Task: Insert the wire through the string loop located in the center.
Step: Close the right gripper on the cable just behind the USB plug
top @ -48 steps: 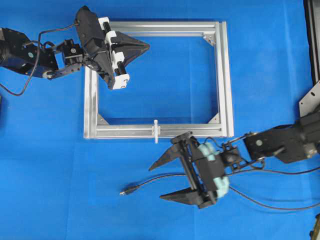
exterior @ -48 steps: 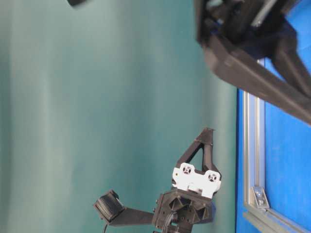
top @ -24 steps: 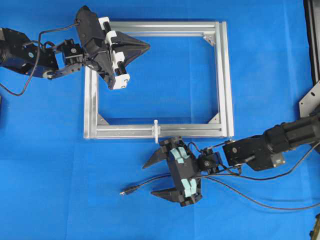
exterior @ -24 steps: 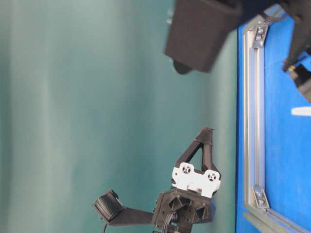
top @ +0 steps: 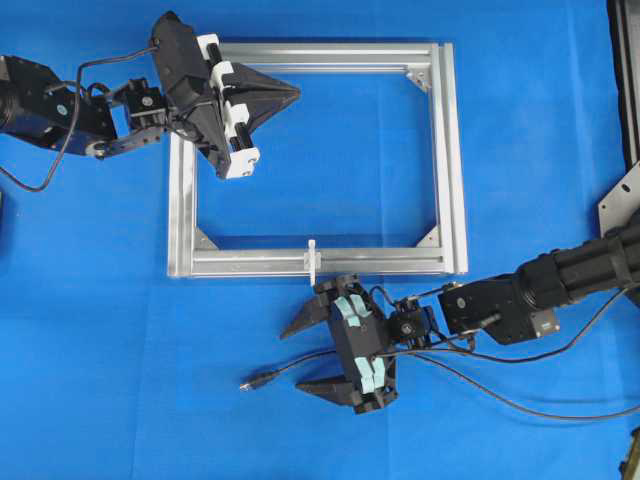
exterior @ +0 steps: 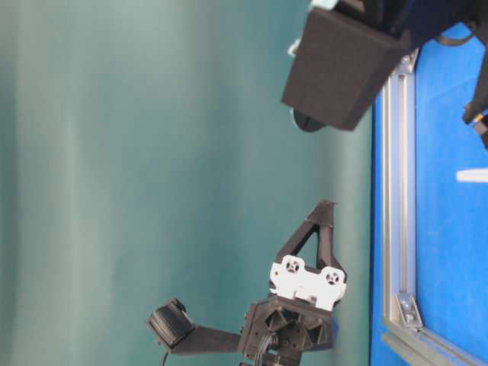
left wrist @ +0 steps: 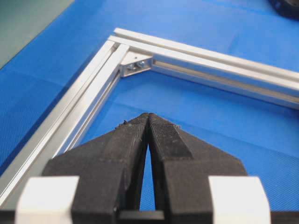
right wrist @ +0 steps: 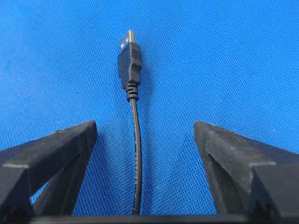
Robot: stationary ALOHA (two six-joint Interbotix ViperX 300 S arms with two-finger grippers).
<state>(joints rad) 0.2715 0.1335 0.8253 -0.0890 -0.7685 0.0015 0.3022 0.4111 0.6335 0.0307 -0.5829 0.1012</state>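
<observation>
Wire lies on blue mat, running between fingers of my right gripper; jaws spread wide, touching nothing. Right wrist view shows plug tip with metal end, pointing away from me. No readable writing anywhere. String loop stands on near bar of aluminium frame, just beyond my right gripper. My left gripper closed, empty, hovering over frame's far left corner. Frame interior holds bare mat only.
</observation>
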